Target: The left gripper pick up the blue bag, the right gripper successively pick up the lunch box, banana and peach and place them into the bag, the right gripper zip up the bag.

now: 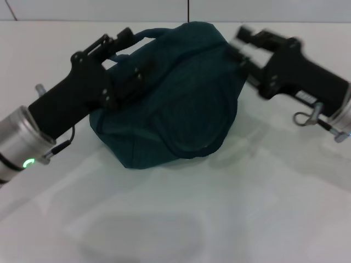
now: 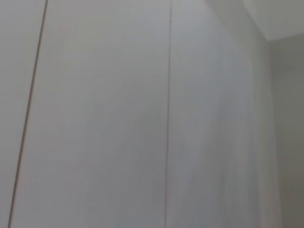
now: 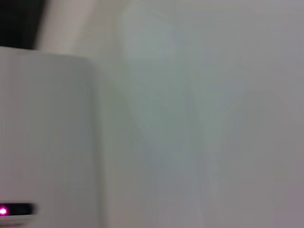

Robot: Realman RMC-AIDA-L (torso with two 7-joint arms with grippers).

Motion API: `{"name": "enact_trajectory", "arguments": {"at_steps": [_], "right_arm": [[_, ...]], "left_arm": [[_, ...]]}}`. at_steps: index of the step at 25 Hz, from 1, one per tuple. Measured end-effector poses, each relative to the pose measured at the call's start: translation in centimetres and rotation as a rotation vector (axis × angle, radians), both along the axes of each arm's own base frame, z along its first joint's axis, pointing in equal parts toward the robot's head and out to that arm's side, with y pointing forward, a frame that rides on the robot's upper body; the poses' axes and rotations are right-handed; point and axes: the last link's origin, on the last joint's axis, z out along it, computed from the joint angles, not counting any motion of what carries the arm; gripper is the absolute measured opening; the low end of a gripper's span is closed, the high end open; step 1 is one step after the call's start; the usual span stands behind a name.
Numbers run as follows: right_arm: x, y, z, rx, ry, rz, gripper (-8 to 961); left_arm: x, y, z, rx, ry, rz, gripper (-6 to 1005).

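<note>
The blue bag (image 1: 175, 98) lies slumped on the white table (image 1: 263, 208) in the head view, its dark teal fabric bulging and no opening showing. My left gripper (image 1: 122, 45) reaches in from the left, opening at the bag's handle (image 1: 143, 35) at the bag's far upper left. From the right, my right gripper (image 1: 241, 45) meets the bag's upper right edge. The lunch box, banana and peach are hidden or out of view. Neither wrist view shows the bag or a gripper.
A loose cable loop (image 1: 306, 116) hangs under the right wrist. The table ends at a white wall (image 1: 274, 11) just behind the bag. The left wrist view shows only white wall panels (image 2: 95, 118). A white box with a pink light (image 3: 4, 210) appears in the right wrist view.
</note>
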Motion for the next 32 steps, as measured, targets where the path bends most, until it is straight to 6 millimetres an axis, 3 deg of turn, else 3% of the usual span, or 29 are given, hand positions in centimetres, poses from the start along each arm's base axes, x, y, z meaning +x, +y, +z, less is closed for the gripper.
{"name": "enact_trajectory", "arguments": {"at_steps": [5,16,21,32], "right_arm": [[-1.9,-0.5,-0.8,-0.142,-0.041,0.117,380],[-1.7,0.1,-0.7,-0.11,-0.047,0.083,600],[-1.5,-0.1,-0.9,-0.11,-0.049,0.08,827],[-1.4,-0.9,-1.2,-0.109,-0.069,0.12,871]], "left_arm": [[-1.0,-1.9,0.0,0.057,0.011,-0.012,628],[-2.7,-4.1,0.3,0.198,0.023,0.026,629],[-2.5,-4.4,0.0,0.233,0.011,0.031,629],[-2.1,-4.4,0.1,0.211,0.003,-0.009,629]]}}
